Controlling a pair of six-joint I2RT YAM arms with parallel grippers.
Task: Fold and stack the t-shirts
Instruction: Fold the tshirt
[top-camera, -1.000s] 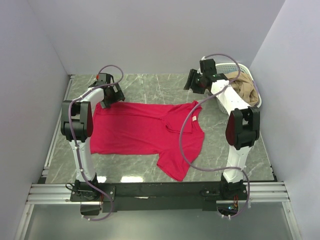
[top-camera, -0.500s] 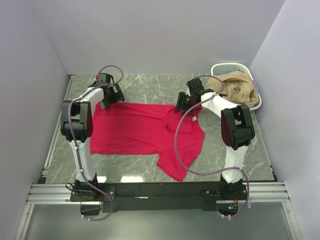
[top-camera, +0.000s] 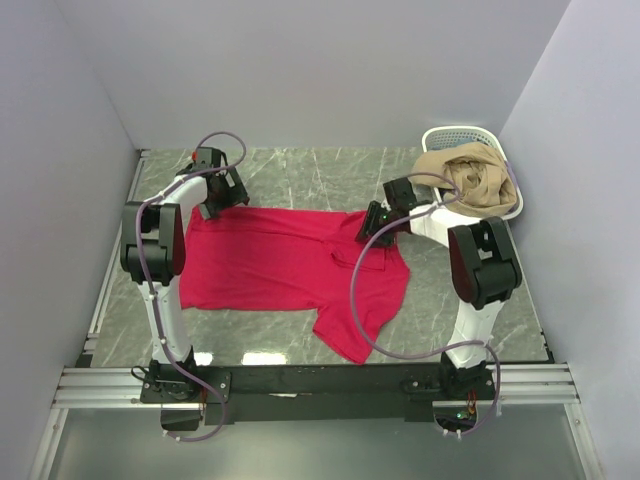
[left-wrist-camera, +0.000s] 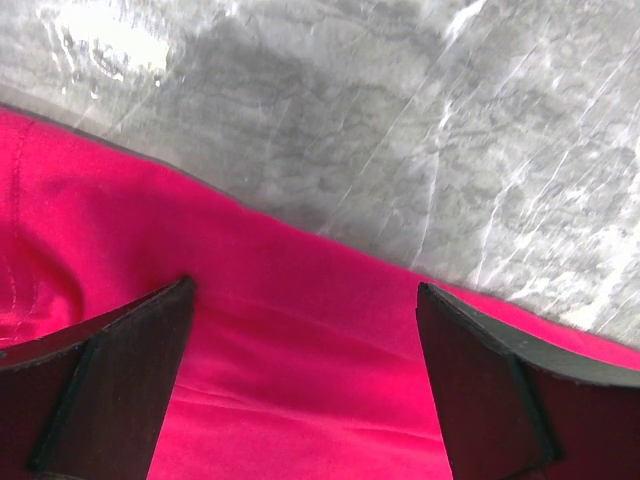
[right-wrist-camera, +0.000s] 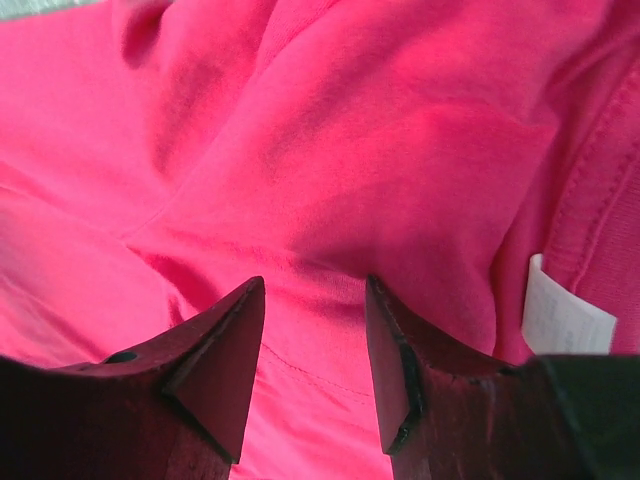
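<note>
The soft red cloth t-shirt (top-camera: 290, 260) is plain bright red all over, with a small white neck label (right-wrist-camera: 565, 320). The grey stone table top (top-camera: 300, 175) has thin white streaks. At the far right, the white plastic lattice basket (top-camera: 455, 134) holds a light brown crumpled cloth (top-camera: 475, 180). The left robot arm (top-camera: 165, 310) and the right robot arm (top-camera: 468, 325) are white with black parts.

**Open marble along the far edge, far-right corner blocked**
You have bare table (top-camera: 300, 175) between the two arms along the far edge, and a strip on the right of the red t-shirt (top-camera: 270, 265), which covers the middle. The white lattice basket (top-camera: 447, 134), heaped with a tan garment (top-camera: 470, 180), fills the far-right corner just behind the right gripper (top-camera: 375, 226). That arm's cable (top-camera: 355, 300) loops over the shirt. The left gripper (top-camera: 222, 198) sits at the shirt's far-left corner, near the left wall (top-camera: 60, 200).
</note>
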